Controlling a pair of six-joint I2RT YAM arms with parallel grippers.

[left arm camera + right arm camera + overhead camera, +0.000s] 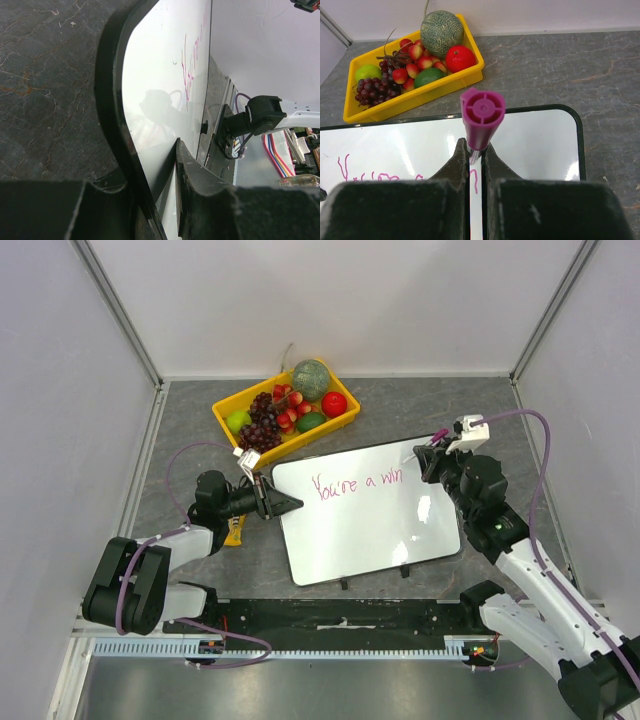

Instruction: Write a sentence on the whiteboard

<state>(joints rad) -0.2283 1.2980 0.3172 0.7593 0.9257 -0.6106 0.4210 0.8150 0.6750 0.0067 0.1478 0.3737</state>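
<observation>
Left jaws pinch whiteboard point(370, 530) at its left rim, steadying it at a slant, raised off table point(500, 410). Writing reads "You're a win", so mid-sentence. Right jaws grip marker point(482, 115), tip by last stroke, contact unclear. Next, probably: continue rightward, light pressure, little line left.

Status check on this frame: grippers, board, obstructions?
Left gripper clamped on the whiteboard, left edge. Right gripper shut on purple marker at text's end. Writing reads "You're a win". Yellow fruit tray beyond, not obstructing.
</observation>
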